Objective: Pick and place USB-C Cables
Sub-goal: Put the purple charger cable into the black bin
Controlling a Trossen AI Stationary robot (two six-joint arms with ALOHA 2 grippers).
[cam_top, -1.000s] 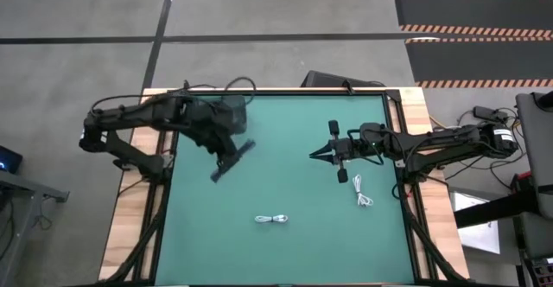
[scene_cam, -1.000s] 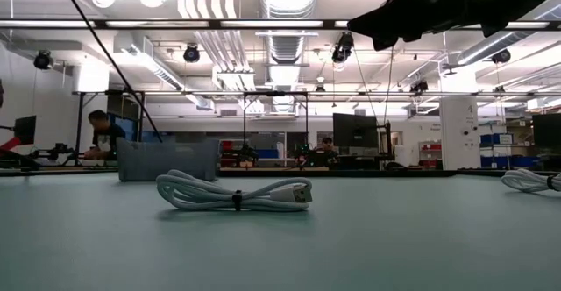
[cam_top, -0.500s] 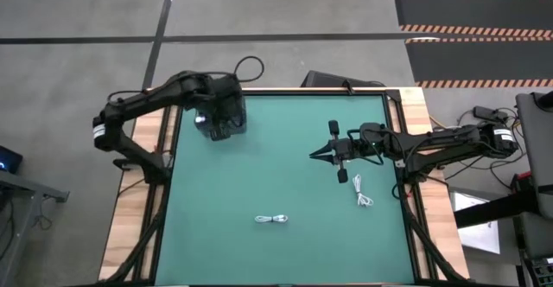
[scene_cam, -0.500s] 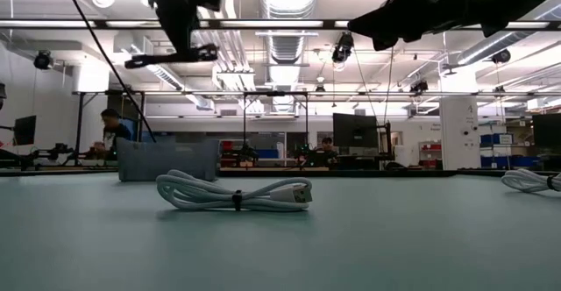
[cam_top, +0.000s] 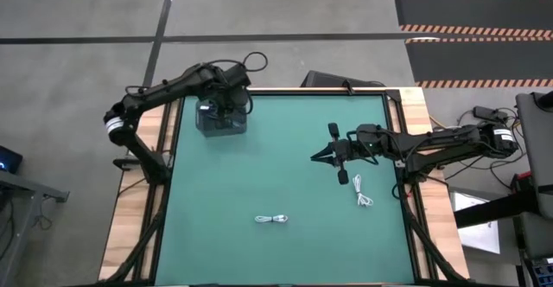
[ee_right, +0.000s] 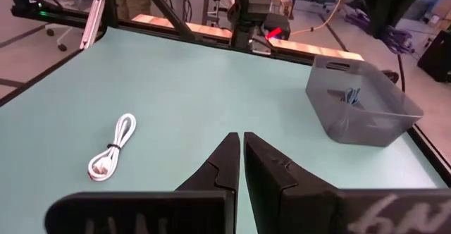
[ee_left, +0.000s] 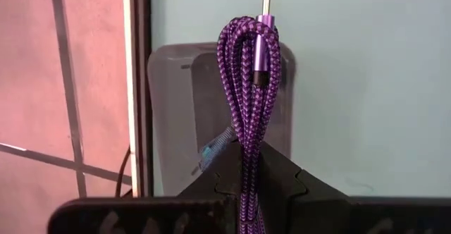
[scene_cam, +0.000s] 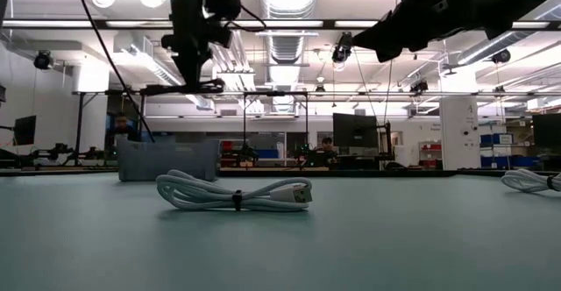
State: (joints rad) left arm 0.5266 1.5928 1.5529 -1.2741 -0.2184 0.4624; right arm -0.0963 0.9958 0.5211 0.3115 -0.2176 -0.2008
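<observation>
My left gripper [cam_top: 223,105] hovers above the dark grey box [cam_top: 216,130] at the table's far left and is shut on a purple braided USB-C cable bundle [ee_left: 246,65]. In the low view this bundle [scene_cam: 180,87] shows as a dark level bar above the box [scene_cam: 166,159]. A blue cable [ee_left: 211,149] lies inside the box. My right gripper [cam_top: 324,155] is shut and holds nothing above the table's right half. One white looped cable [cam_top: 275,220] lies flat near the middle front, and another [cam_top: 363,192] lies to the right. My left gripper pinches the purple cable bundle between its two fingers [ee_left: 282,177], some way back from the plug end [ee_left: 262,22]. The fingers point down from above and lie across the bundle. All the strands sit in the hold together. The bundle is lifted clear, roughly level, above the box.
The box stands close to the table's far-left corner, beside the wooden edge [cam_top: 164,123]. The green mat [cam_top: 276,166] between the two arms is bare. A monitor stand and people show in the room behind the table [scene_cam: 324,151].
My left arm has swung from the table's left middle toward the far-left corner, carrying the purple cable bundle lifted clear, and now stands over the grey box. The gripper has turned on the way. My right arm has kept still.
</observation>
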